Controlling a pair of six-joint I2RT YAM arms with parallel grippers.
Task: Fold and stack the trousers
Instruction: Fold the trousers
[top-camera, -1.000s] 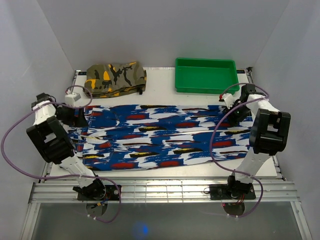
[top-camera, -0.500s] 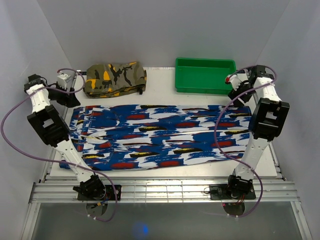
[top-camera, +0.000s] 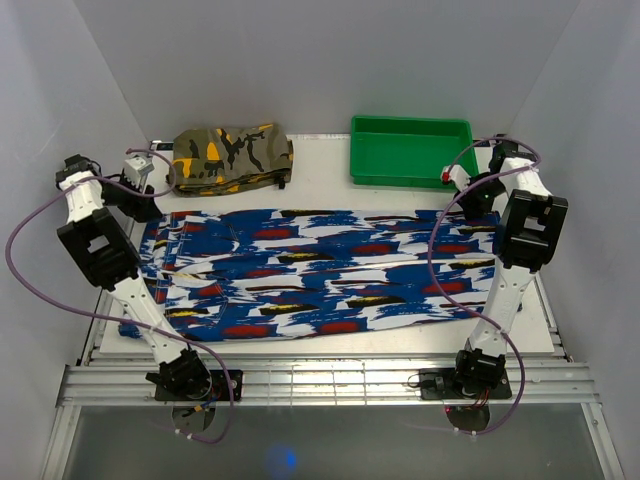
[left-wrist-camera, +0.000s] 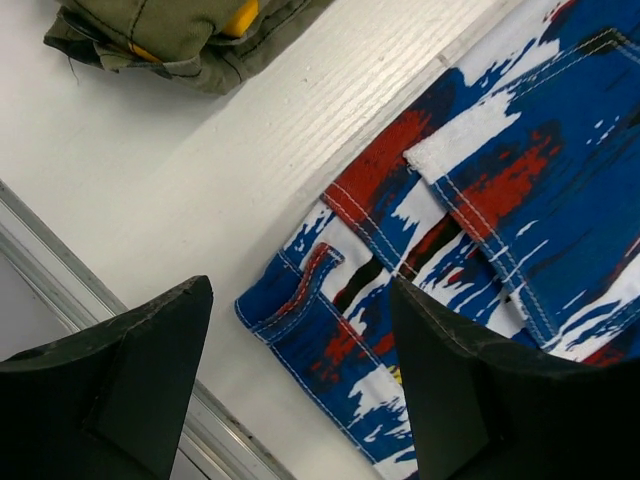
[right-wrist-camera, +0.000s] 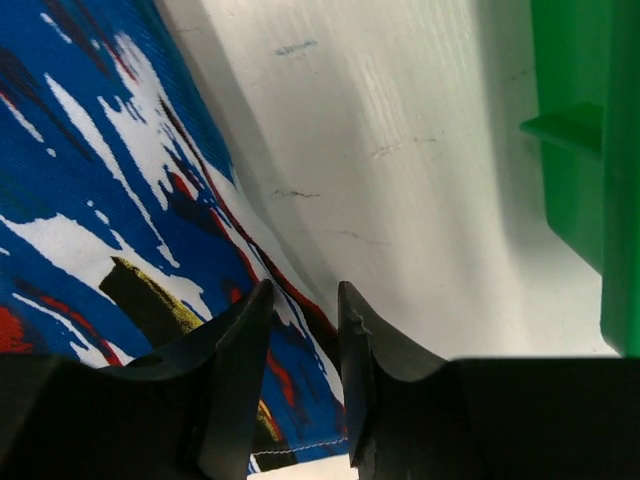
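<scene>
Royal-blue printed soft fabric trousers (top-camera: 320, 270) lay flat across the white table (top-camera: 320, 175) - waistband (top-camera: 160, 260) at 9 o'clock, hems (top-camera: 480, 270) at 3. Likely light, limp and floppy, so best pinched at waistband and hem corners. Left gripper (left-wrist-camera: 300, 300) gaped wide, empty; right gripper (right-wrist-camera: 305, 300) stood narrowly parted - gripping nothing.
</scene>
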